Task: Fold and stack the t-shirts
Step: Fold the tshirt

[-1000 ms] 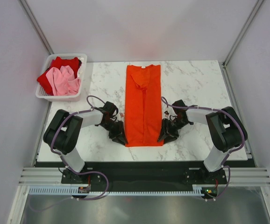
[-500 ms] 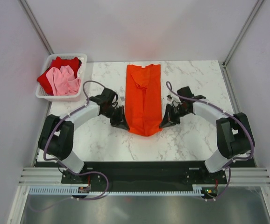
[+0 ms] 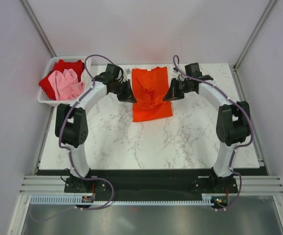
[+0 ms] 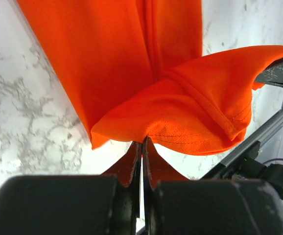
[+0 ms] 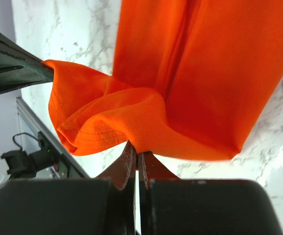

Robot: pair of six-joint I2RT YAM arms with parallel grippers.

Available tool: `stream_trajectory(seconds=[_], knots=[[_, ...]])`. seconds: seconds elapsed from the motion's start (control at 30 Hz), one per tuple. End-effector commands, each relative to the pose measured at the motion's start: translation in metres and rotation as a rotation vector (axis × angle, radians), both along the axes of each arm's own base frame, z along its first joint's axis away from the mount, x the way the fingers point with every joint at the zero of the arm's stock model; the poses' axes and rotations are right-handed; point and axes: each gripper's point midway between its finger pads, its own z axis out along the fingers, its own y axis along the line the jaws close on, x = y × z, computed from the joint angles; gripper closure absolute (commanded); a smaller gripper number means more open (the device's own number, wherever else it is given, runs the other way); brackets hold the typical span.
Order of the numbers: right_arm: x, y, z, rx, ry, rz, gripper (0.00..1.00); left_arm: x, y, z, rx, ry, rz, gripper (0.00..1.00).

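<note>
the marble surface (image 3: 180, 142) carries the orange-red t-shirt (image 3: 151, 105) at its far middle, its near hem doubled back toward the collar; a white basket (image 3: 46, 100) at far left holds the deeper red t-shirt (image 3: 68, 66) and pale pink t-shirt (image 3: 65, 83); the left fingers (image 4: 129, 164) and right fingers (image 5: 124, 164) are each clamped on a hem corner

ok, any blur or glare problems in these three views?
Top view: even light, sharp, no glare, soft shadows only. Left wrist: the left claw is soft up close, the orange shirt weave sharp. Right wrist: same for the right claw.
</note>
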Motion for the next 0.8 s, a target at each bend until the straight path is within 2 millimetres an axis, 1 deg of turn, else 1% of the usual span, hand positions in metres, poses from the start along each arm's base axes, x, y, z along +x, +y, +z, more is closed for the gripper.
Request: stream_trajectory(seconds=[0.0,0.13,0.23,0.3,0.33,0.37,0.4,0.43,0.47,0.5,0.53,0.57,0.6,0.63,0.67,0.7,0.73,0.77], knots=[[0.03,0.0,-0.013,-0.044,-0.06,0.007,1.0,0.032,0.001,-0.005,0.053,-0.087,-0.034,0.98],[0.047,0.002,-0.023,-0.059,-0.071,0.008,1.0,0.049,0.0,-0.017,0.067,-0.102,-0.042,0.98],[0.062,0.002,-0.026,-0.065,-0.09,-0.001,1.0,0.061,0.0,-0.025,0.081,-0.113,-0.037,0.98],[0.072,0.002,-0.03,-0.072,-0.104,-0.01,1.0,0.071,0.0,-0.024,0.09,-0.139,-0.028,0.98],[0.076,0.002,-0.03,-0.074,-0.109,-0.012,1.0,0.074,0.0,-0.029,0.098,-0.139,-0.026,0.98],[0.08,0.002,-0.035,-0.078,-0.11,-0.014,1.0,0.08,0.001,-0.027,0.106,-0.157,-0.02,0.98],[0.085,0.002,-0.032,-0.079,-0.124,-0.019,1.0,0.083,0.001,-0.027,0.11,-0.166,-0.018,0.98],[0.089,0.001,-0.036,-0.09,-0.13,-0.025,0.94,0.088,0.0,-0.03,0.119,-0.174,-0.017,0.94],[0.093,0.0,-0.035,-0.097,-0.14,-0.031,0.86,0.091,0.002,-0.032,0.13,-0.178,-0.012,0.86],[0.094,-0.001,-0.035,-0.106,-0.142,-0.038,0.74,0.094,0.003,-0.031,0.145,-0.189,-0.004,0.76],[0.096,-0.004,-0.034,-0.116,-0.151,-0.044,0.58,0.095,0.006,-0.033,0.165,-0.189,0.005,0.62],[0.095,-0.006,-0.024,-0.12,-0.173,-0.041,0.56,0.097,0.012,-0.026,0.193,-0.208,0.029,0.59],[0.094,-0.016,-0.022,-0.128,-0.173,-0.056,0.54,0.095,0.017,-0.019,0.207,-0.219,0.042,0.55],[0.092,-0.023,-0.018,-0.131,-0.173,-0.066,0.51,0.092,0.022,-0.015,0.223,-0.222,0.057,0.45],[0.079,-0.031,-0.016,-0.137,-0.16,-0.07,0.5,0.081,0.032,-0.008,0.244,-0.215,0.087,0.41],[0.074,-0.047,-0.017,-0.141,-0.141,-0.092,0.48,0.072,0.035,-0.009,0.248,-0.196,0.096,0.39],[0.064,-0.054,-0.021,-0.142,-0.115,-0.099,0.46,0.062,0.038,-0.011,0.246,-0.173,0.1,0.35],[0.053,-0.06,-0.019,-0.135,-0.1,-0.102,0.45,0.04,0.041,-0.026,0.24,-0.096,0.089,0.34]])
